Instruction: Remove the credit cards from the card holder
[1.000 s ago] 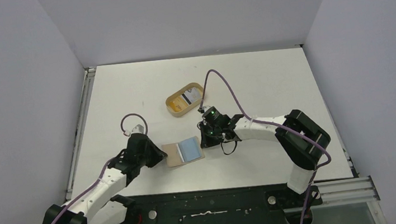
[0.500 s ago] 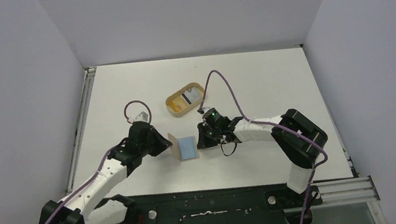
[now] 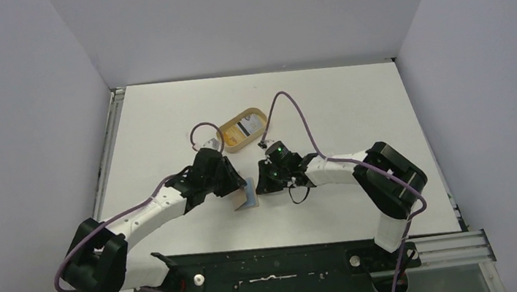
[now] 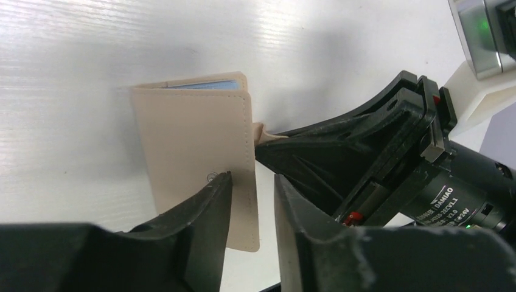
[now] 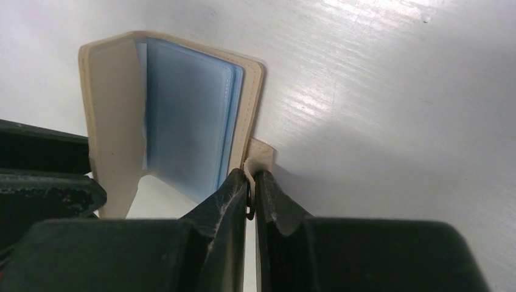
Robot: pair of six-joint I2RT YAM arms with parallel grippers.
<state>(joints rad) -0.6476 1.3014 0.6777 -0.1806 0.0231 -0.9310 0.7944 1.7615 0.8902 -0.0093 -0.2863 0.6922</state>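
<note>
The tan card holder [image 3: 244,195] stands half folded on the table between my grippers. Its tan outer cover [image 4: 191,140] fills the left wrist view, and its light blue sleeves [image 5: 188,131] show in the right wrist view. My left gripper [image 3: 235,185] is open at the raised left flap, one fingertip [image 4: 216,188] in front of the cover and the flap's free edge showing in the gap. My right gripper [image 3: 264,183] is shut on the snap tab [image 5: 260,152]. A whitish credit card [image 3: 247,127] lies in the oval tray. I cannot make out any card in the sleeves.
The oval tan wooden tray [image 3: 227,139] sits just behind the two grippers. The right gripper's black body [image 4: 365,152] is close to the left fingers. Grey walls enclose the table on three sides.
My left arm has swung right and forward, lifting the holder's left flap from flat to nearly folded over the blue side. The right gripper has stayed shut on the tab.
</note>
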